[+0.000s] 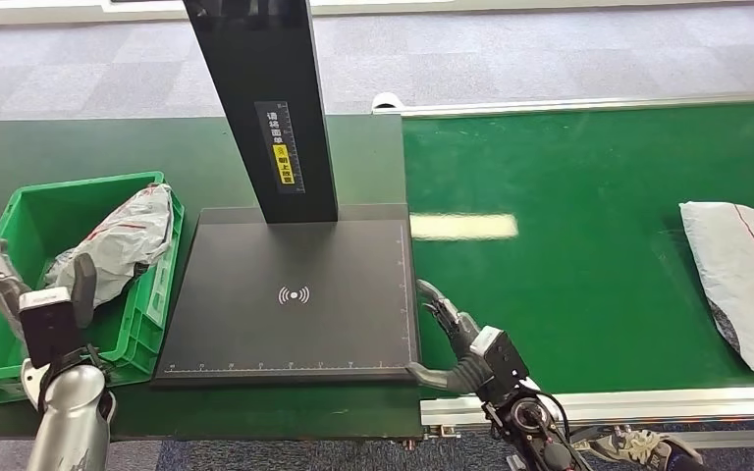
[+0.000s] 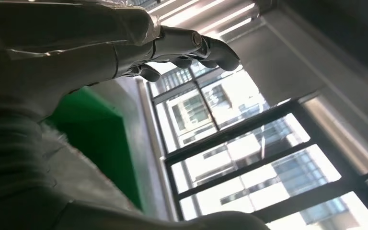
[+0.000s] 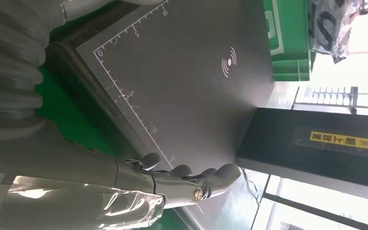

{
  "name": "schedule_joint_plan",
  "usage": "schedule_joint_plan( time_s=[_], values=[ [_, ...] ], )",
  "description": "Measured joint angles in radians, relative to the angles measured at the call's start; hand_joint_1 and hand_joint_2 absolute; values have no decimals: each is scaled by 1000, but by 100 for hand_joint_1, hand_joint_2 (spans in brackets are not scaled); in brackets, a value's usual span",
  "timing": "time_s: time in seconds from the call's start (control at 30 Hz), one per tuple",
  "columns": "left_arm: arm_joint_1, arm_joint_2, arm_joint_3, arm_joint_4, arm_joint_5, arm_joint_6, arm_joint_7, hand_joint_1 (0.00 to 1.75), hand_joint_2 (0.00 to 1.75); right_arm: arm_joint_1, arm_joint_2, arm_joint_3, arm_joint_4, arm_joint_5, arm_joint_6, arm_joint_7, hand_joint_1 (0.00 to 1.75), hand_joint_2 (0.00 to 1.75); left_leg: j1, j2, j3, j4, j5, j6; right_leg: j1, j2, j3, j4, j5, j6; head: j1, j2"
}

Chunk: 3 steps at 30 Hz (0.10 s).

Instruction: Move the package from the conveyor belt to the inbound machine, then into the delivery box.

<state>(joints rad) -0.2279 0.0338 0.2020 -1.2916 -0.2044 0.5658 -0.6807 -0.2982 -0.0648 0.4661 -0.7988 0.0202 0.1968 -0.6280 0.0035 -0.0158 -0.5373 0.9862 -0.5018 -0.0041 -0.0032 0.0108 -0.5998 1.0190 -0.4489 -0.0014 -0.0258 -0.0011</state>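
A grey plastic package [image 1: 746, 280] with red print lies on the green conveyor belt [image 1: 569, 275] at the far right. The inbound machine's black scanning plate [image 1: 290, 294] sits in the middle, bare, under its black post [image 1: 260, 108]. My right hand [image 1: 461, 339] hovers open at the plate's near right corner, fingers apart, holding nothing; the right wrist view shows its fingers [image 3: 191, 179] beside the plate [image 3: 187, 81]. My left hand [image 1: 29, 294] stands open over the green delivery box [image 1: 0, 294], which holds a grey package [image 1: 123, 240].
The belt's metal rail [image 1: 609, 402] runs along the near edge. A dark green table [image 1: 88, 147] carries the machine and box. Grey carpet lies beyond. Open belt lies between my right hand and the package at the right.
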Motion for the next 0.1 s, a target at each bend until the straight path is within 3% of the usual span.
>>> schedule_joint_plan(
  time_s=[0.1],
  values=[
    [14,0,-45,-91,28,72,-16,0,0,0,-4,-1,-7,-17,0,0,0,175,0,0,0,0,0,0,0,0,0,0,0,0,0,0]
  ],
)
